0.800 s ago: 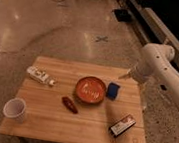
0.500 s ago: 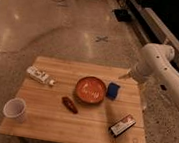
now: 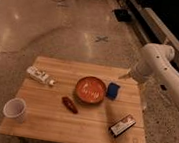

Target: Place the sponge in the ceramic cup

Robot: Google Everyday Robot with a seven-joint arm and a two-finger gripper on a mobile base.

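The dark blue sponge point(image 3: 113, 90) lies on the wooden table point(image 3: 49, 125), touching the right side of the orange bowl point(image 3: 91, 90). The white ceramic cup point(image 3: 15, 109) stands upright near the table's front left corner, far from the sponge. My white arm reaches in from the right, and its gripper point(image 3: 125, 76) hangs well above the table's back right edge, slightly behind and to the right of the sponge. It touches nothing that I can see.
A white tube-like packet point(image 3: 40, 76) lies at the back left. A small reddish-brown object point(image 3: 69, 104) sits in front of the bowl. A flat black-and-red box point(image 3: 122, 125) lies near the front right corner. Bare floor surrounds the table.
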